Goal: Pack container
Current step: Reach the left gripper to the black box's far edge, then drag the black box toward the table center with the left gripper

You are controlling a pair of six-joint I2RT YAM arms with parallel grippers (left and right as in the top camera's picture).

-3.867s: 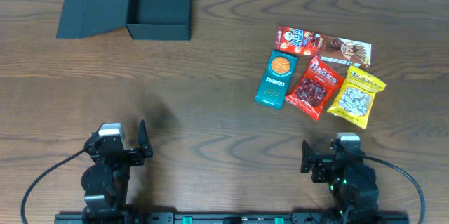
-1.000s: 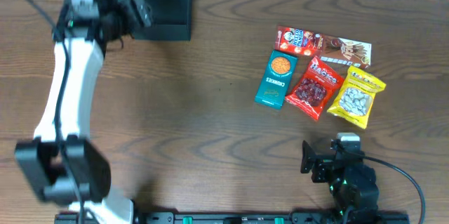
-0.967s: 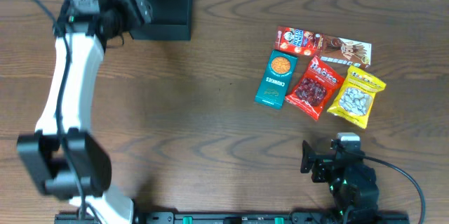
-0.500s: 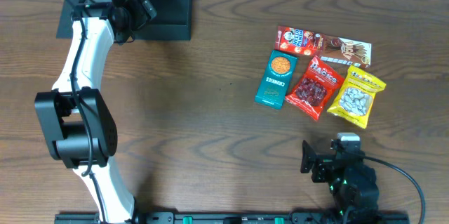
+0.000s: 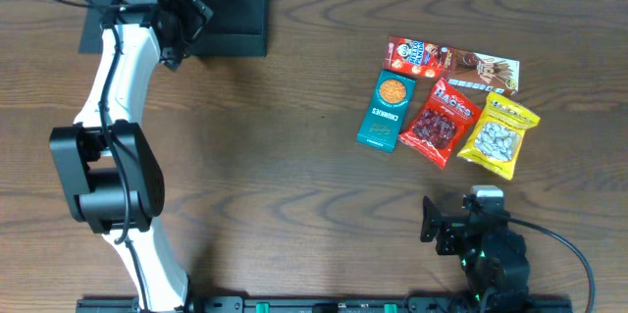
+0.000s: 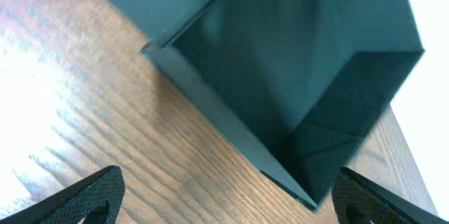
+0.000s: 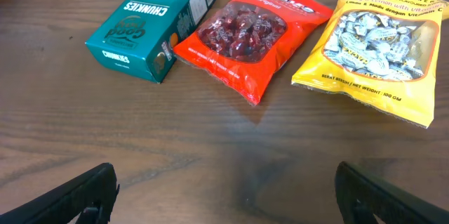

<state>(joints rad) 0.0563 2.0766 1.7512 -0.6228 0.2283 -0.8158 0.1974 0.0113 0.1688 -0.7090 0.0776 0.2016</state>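
Note:
The dark charcoal container (image 5: 234, 7) stands open at the far left of the table, its flap lid (image 5: 96, 25) lying flat to its left. In the left wrist view its empty inside (image 6: 295, 76) fills the upper frame. My left gripper (image 5: 188, 30) is open and empty at the container's near left corner, with the corner ahead of its fingertips (image 6: 84, 196). My right gripper (image 5: 433, 223) is open and empty low at the front right, with bare table between its fingertips (image 7: 77, 196).
Snacks lie at the right: a teal cookie box (image 5: 386, 109), a red packet (image 5: 440, 122), a yellow packet (image 5: 498, 134) and a brown-red bar packet (image 5: 451, 63). The first three also show in the right wrist view, teal box (image 7: 151, 24) leftmost.
My left arm has swung from its rest at the front left out to the container at the far left, settling at its near corner. The right arm has not moved.

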